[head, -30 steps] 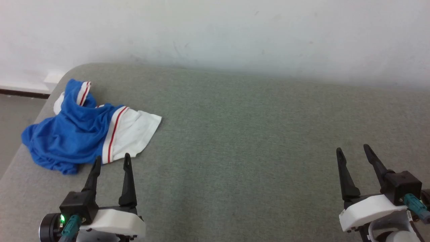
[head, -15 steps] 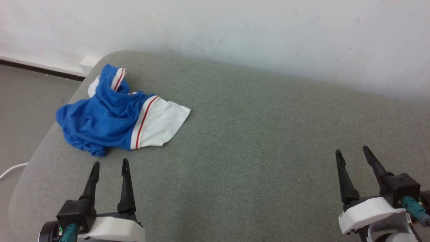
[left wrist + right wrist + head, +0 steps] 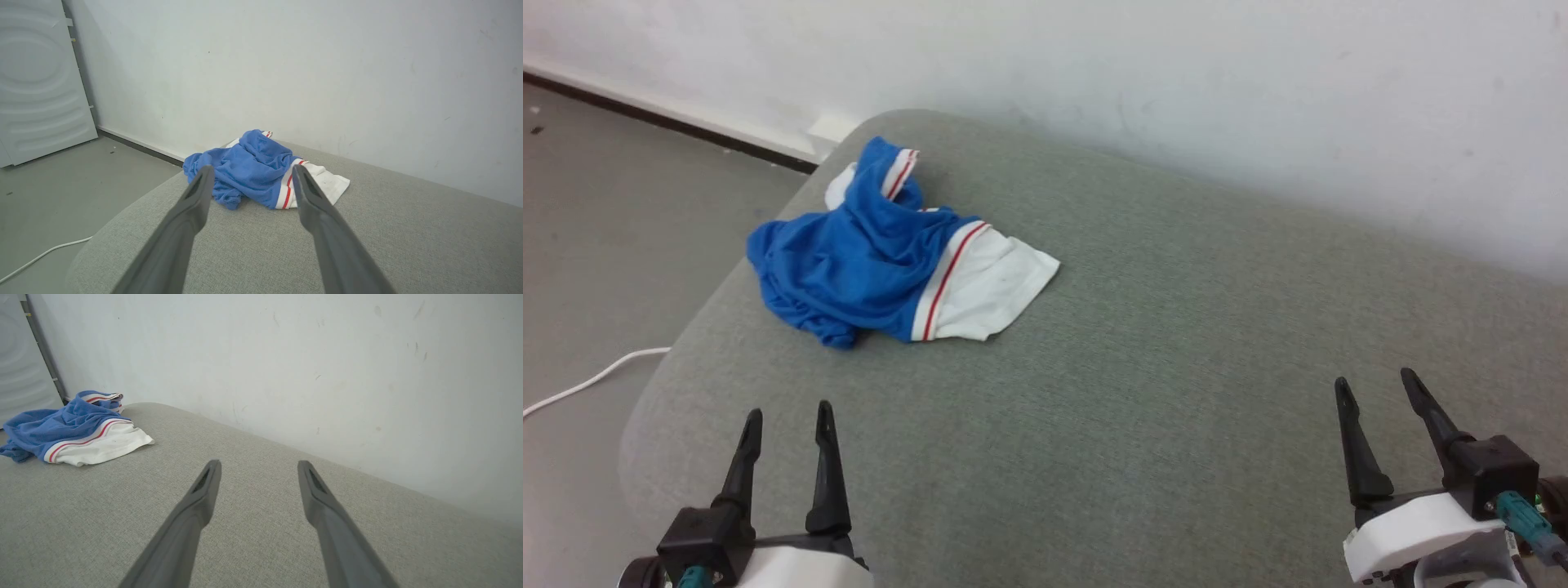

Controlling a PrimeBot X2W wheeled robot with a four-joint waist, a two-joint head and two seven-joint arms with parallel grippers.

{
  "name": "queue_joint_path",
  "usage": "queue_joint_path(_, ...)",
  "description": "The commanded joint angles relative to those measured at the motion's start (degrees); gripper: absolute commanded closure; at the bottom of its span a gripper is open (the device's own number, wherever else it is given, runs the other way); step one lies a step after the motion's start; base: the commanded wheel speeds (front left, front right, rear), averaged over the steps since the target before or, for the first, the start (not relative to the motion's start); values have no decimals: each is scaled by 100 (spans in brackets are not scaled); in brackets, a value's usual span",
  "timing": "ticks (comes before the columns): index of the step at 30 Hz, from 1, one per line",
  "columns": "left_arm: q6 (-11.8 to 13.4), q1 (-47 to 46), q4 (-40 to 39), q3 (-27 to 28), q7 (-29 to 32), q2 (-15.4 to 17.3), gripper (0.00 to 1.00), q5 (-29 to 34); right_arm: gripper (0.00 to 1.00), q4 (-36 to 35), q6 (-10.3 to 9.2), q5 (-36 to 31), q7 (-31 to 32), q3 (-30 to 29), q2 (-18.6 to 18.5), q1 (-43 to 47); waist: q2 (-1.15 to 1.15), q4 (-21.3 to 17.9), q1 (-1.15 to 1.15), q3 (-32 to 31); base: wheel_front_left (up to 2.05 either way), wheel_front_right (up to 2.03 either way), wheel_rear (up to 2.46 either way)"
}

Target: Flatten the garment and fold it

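Your left pincer (image 3: 788,408) sits at 7 o'clock in the head view and your right pincer (image 3: 1374,377) at 4 o'clock, both spread wide and empty over the grey-green fabric-covered surface (image 3: 1160,367). The crumpled royal-blue jersey T-shirt with white sleeves and red-striped trim (image 3: 866,261) lies at 10 o'clock, near the surface's rounded corner. In the left wrist view it lies heaped at 12 o'clock, beyond the tips and untouched. In the right wrist view you see it at 9 o'clock, well apart.

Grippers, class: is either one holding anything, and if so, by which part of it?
Nothing is held. The left gripper and right gripper stand open and empty, and the garment lies crumpled on the grey surface, apart from both.
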Motion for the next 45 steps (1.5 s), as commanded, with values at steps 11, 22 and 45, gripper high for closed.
queue_joint_path(11, 30, 300, -106, 36, -177, -20, 0, -129, 0, 11, -4, 23, -115, 40, 13, 93, 0, 633, 0, -96, 0, 0, 0)
queue_joint_path(22, 90, 360, -256, 67, -309, -22, 0, -275, 0, -17, -5, -24, -161, 38, 14, 100, 0, 927, 0, -36, 0, 0, 0)
queue_joint_path(45, 90, 493, -417, 68, -469, -25, 0, -371, 0, 8, -5, -11, -298, -84, 16, 126, 0, 1233, 0, -25, 0, 0, 0)
